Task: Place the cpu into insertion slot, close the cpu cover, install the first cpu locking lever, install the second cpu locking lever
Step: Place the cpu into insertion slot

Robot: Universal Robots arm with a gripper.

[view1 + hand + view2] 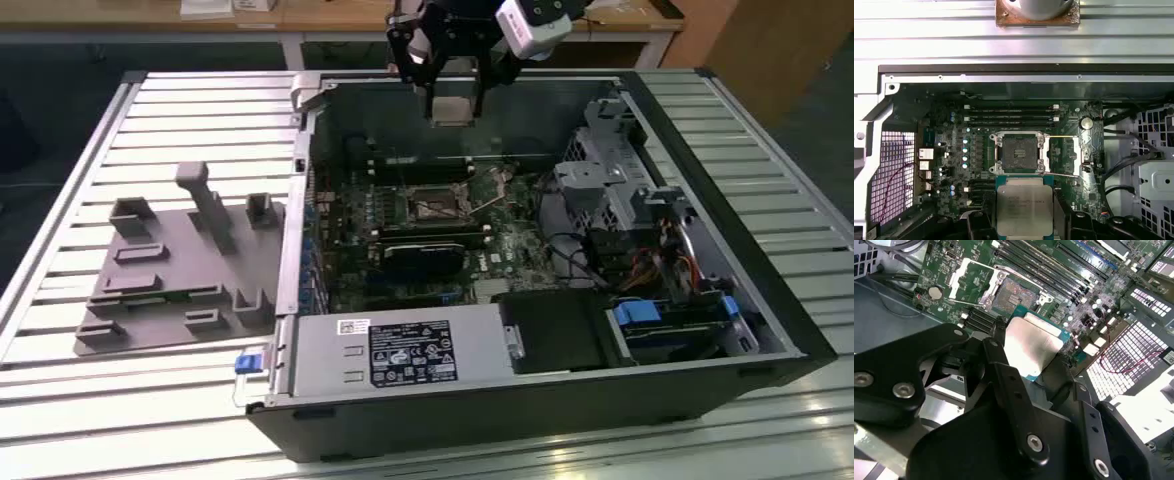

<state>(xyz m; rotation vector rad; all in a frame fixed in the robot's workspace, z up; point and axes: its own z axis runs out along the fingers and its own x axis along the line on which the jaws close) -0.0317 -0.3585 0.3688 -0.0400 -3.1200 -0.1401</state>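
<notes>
Above the open black computer case (534,425), the black hand (451,100) grips the flat silver-grey square cpu (1024,205), best kept level and squared to the empty insertion slot (1018,151).

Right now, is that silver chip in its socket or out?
Out. The hand grips the cpu in the air; the socket is empty, cpu cover swung open.

Dull metal cpu (1021,207), glossy green motherboard (939,260)
</notes>
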